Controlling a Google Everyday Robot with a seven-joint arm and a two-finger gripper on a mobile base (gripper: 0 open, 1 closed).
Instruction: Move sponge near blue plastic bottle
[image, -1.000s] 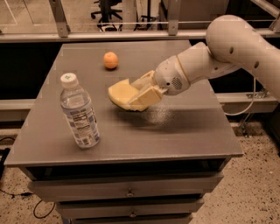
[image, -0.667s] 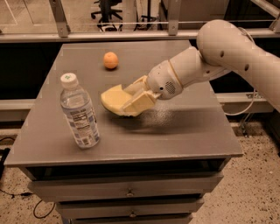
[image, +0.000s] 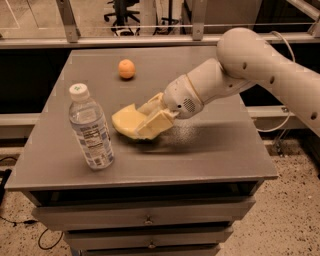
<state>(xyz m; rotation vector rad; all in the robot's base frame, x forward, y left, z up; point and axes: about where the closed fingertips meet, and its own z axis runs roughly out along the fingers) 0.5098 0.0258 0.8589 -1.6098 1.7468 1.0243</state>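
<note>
The gripper (image: 153, 119), starting to open around the sponge (image: 124, 120), has it low over the counter (image: 215, 150) toward its left edge, to set it beside the blue plastic bottle (image: 91, 131)

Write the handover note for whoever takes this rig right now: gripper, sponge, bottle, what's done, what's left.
Gripper: starting to open around the sponge, over the middle of the table.
Blue plastic bottle: upright, cap on, at the front left. The sponge sits just to its right with a narrow gap between them.
Done: the sponge has been grasped and is close to the bottle.
Left: set the sponge down flat beside the bottle, finish opening the gripper, and back the arm out to the right without tipping the bottle.
Orange fruit: at the back of the table, out of the way.
</note>
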